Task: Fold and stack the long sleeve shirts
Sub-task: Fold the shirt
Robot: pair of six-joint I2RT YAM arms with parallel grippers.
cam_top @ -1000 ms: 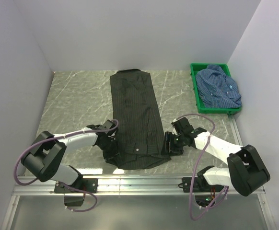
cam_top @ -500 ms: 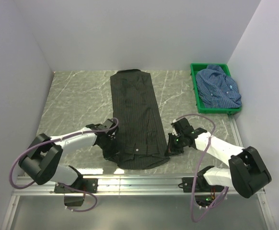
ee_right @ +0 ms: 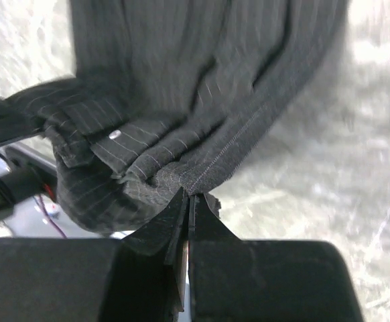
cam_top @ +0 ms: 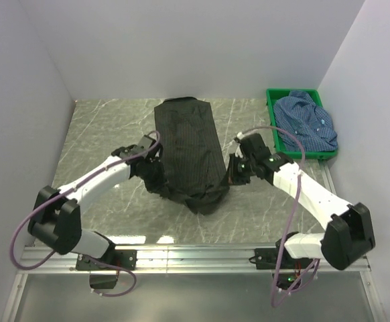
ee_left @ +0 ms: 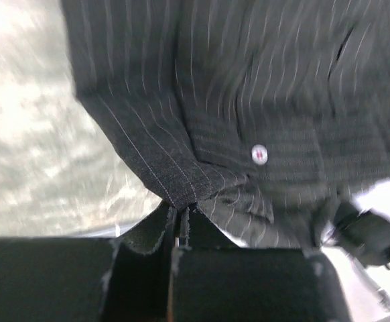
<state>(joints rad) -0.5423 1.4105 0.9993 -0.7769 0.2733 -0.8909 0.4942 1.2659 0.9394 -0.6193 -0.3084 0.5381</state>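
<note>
Marbled grey-green worktop [cam_top: 108,134] with pale veins, walled in white on three sides. Laid lengthwise down the middle: black striped shirt [cam_top: 185,131], far end flat near the back wall, near end bunched and off the surface. Set in the far right corner, well apart from the shirt: green crate [cam_top: 273,131], by the right wall.

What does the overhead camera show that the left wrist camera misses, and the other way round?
Only the overhead view shows the blue checked shirt in the green plastic crate. Only the left wrist view shows a small white button and the left gripper biting cloth, jaws closed. Both show the black striped shirt on the grey marbled table.
</note>
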